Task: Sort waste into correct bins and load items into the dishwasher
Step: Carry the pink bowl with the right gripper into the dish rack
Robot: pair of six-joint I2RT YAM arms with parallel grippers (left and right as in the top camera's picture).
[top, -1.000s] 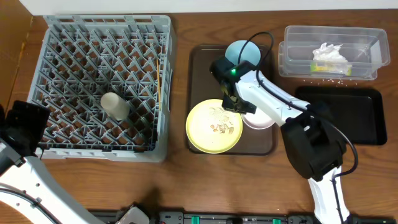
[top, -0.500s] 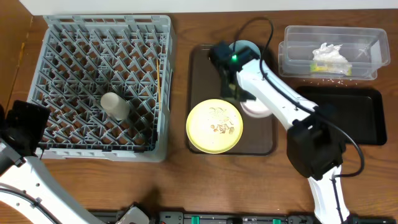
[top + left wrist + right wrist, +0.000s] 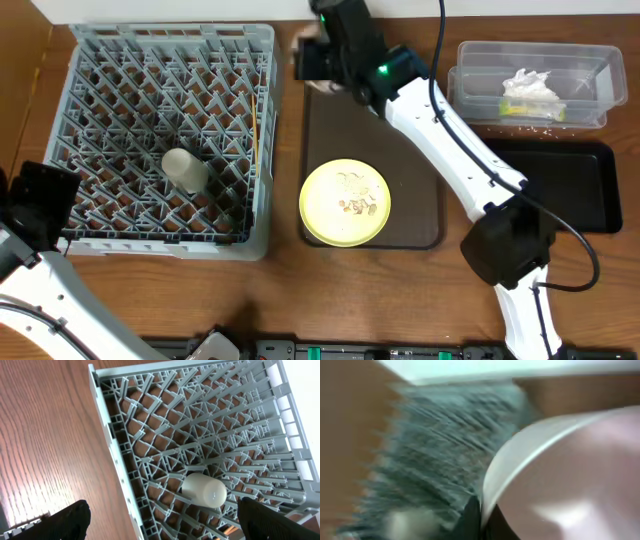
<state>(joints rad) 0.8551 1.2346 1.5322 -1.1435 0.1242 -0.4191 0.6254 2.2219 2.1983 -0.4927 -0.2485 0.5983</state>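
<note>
My right gripper is shut on the rim of the small white bowl, held in the air by the grey dish rack's far right corner. In the blurred right wrist view the bowl fills the right side, its rim pinched between the fingers. A pale cup lies in the rack, with chopsticks along its right side. The yellow-green plate with crumbs sits on the brown tray. My left gripper hangs open over the rack's left edge, well away from the cup.
A clear tub at the back right holds a crumpled napkin and a wrapper. In front of it lies the flat black tray. The right arm stretches diagonally over the brown tray's far right part.
The right gripper lifted the white bowl off the brown tray and swung it up and left toward the rack's far corner. The left arm has not moved.
</note>
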